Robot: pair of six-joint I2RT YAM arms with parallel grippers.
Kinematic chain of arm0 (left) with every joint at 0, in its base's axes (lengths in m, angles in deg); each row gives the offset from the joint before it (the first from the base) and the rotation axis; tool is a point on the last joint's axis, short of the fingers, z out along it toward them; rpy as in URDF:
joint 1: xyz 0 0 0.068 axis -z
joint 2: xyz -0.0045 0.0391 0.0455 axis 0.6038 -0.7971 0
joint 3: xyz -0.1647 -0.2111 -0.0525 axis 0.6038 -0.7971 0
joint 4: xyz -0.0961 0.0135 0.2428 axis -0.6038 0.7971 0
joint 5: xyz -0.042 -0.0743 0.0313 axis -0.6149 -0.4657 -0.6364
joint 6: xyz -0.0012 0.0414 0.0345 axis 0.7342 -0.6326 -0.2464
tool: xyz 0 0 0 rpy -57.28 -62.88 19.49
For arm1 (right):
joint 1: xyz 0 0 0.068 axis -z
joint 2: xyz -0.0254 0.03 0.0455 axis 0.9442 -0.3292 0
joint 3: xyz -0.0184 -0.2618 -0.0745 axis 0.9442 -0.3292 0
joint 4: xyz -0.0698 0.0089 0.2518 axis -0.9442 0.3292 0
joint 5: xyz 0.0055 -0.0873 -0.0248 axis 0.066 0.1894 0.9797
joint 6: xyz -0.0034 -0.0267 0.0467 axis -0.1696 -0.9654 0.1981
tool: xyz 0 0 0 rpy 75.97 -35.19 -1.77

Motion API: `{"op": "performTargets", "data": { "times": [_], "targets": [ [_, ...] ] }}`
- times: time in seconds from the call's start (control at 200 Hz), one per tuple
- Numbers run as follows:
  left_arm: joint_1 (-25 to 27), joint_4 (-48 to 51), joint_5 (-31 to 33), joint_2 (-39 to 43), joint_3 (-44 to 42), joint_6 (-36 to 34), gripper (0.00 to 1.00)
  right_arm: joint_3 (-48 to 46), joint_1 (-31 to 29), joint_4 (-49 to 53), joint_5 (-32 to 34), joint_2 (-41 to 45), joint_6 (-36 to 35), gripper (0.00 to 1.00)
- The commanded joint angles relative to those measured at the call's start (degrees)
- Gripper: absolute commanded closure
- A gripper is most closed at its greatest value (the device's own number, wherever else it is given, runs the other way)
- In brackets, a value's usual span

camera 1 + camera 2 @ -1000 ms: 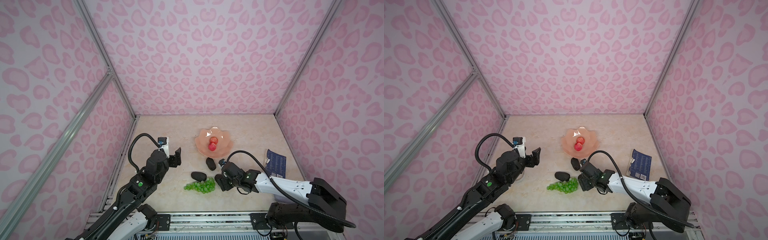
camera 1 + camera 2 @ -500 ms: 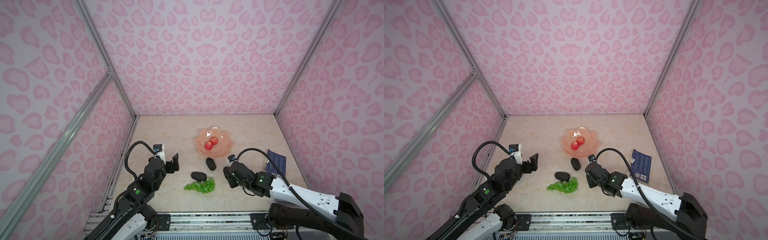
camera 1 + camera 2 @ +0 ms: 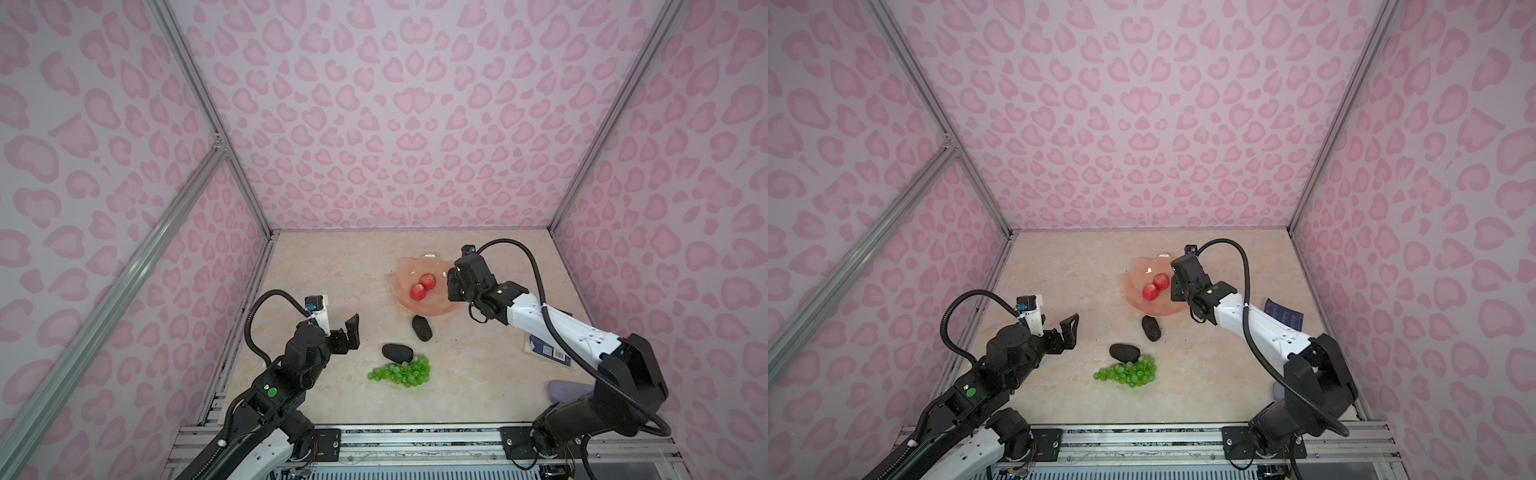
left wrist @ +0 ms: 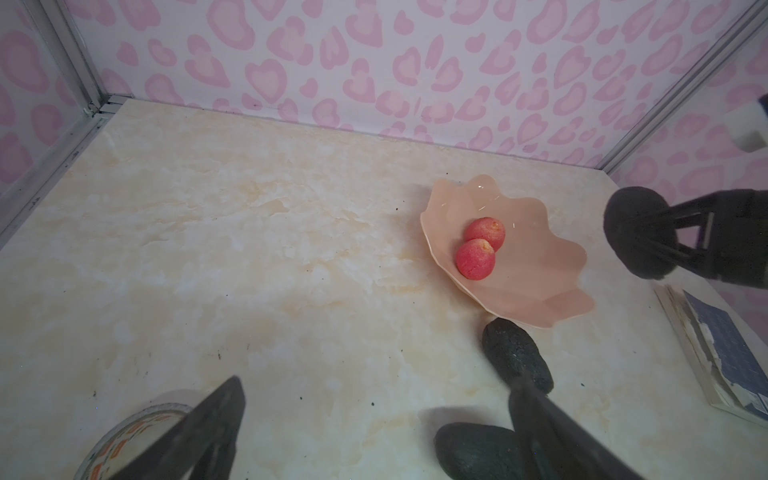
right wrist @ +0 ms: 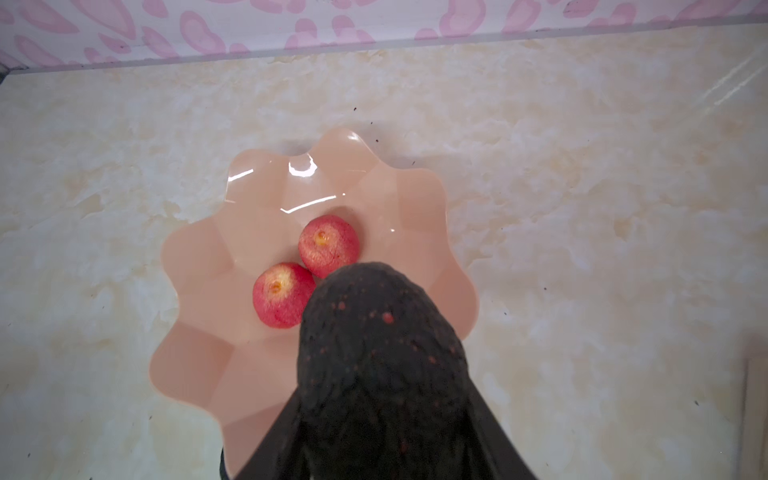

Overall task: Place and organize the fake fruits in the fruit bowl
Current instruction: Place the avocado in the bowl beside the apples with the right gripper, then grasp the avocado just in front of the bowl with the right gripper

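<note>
The peach-pink scalloped fruit bowl (image 3: 398,279) (image 3: 1133,277) (image 5: 199,257) stands mid-table with two red apples (image 3: 428,281) (image 3: 417,291) (image 3: 1150,291) (image 5: 329,245) in it. My right gripper (image 3: 453,287) (image 3: 1177,287) (image 5: 380,415) is shut on a black avocado (image 5: 382,353) (image 4: 636,237), held above the bowl's right side, next to the apples. Two more avocados (image 3: 421,328) (image 3: 397,353) (image 3: 1150,328) (image 3: 1124,352) (image 4: 517,353) lie on the table in front of the bowl. Green grapes (image 3: 401,374) (image 3: 1129,374) lie beside the nearer one. At the left my left gripper (image 3: 347,334) (image 3: 1065,332) (image 4: 376,386) hangs open and holds nothing.
A dark blue booklet (image 3: 548,349) (image 3: 1283,313) (image 4: 723,357) lies at the right, partly under my right arm. A lilac-grey pad (image 3: 569,388) sits near the right arm's base. A round clear disc (image 4: 124,432) lies under my left gripper. Pink patterned walls enclose three sides.
My right gripper closed on an avocado near the table's middle, lifted it and carried it back over the bowl. My left gripper opened wider.
</note>
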Motion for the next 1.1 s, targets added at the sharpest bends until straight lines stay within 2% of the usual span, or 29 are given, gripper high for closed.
{"op": "performTargets", "data": {
  "times": [0.0, 0.17, 0.33, 0.405, 0.525, 0.59, 0.74, 0.845, 0.975, 1.095],
  "targets": [
    [-0.09, 0.23, -2.50, 1.75, -0.25, -0.84, 0.00, 4.34, 1.14, -0.10, -1.57, -6.52, 0.17, 0.65],
    [-0.04, -2.19, -10.53, 3.97, 0.52, -2.01, 0.00, 5.50, 2.02, -3.58, -1.88, -13.71, 3.56, 0.65],
    [-0.04, -2.62, -16.87, 2.02, 3.16, -5.24, 0.00, 5.96, 2.25, -4.93, -3.03, -18.08, 5.40, 0.63],
    [-0.09, -3.13, -18.49, -0.01, 4.09, -5.91, 0.00, 6.31, 2.22, -5.14, -3.39, -19.59, 5.45, 0.57],
    [-0.04, -4.80, -22.84, -4.24, 5.34, -7.70, 0.00, 7.97, 2.22, -4.18, -4.45, -20.98, 4.81, 0.40],
    [-0.04, -5.21, -25.79, -7.15, 6.48, -8.59, 0.00, 8.25, 2.23, -3.74, -4.46, -20.69, 4.64, 0.34],
    [-0.04, -6.24, -29.43, -12.40, 8.44, -9.35, 0.00, 6.18, 2.18, -3.37, -4.75, -16.12, 4.44, 0.33],
    [-0.04, -7.59, -30.49, -13.60, 8.68, -9.86, 0.00, 2.04, 0.85, -2.24, -5.13, -9.27, 3.79, 0.33],
    [-0.05, -8.09, -31.30, -14.51, 8.85, -10.49, 0.00, -4.80, -3.62, 0.23, -5.81, -0.59, 4.03, 0.33],
    [-0.04, -7.94, -32.14, -15.09, 9.01, -10.76, 0.00, -12.61, -9.13, -0.99, -9.15, 5.08, 8.27, 0.33]
  ]
}}
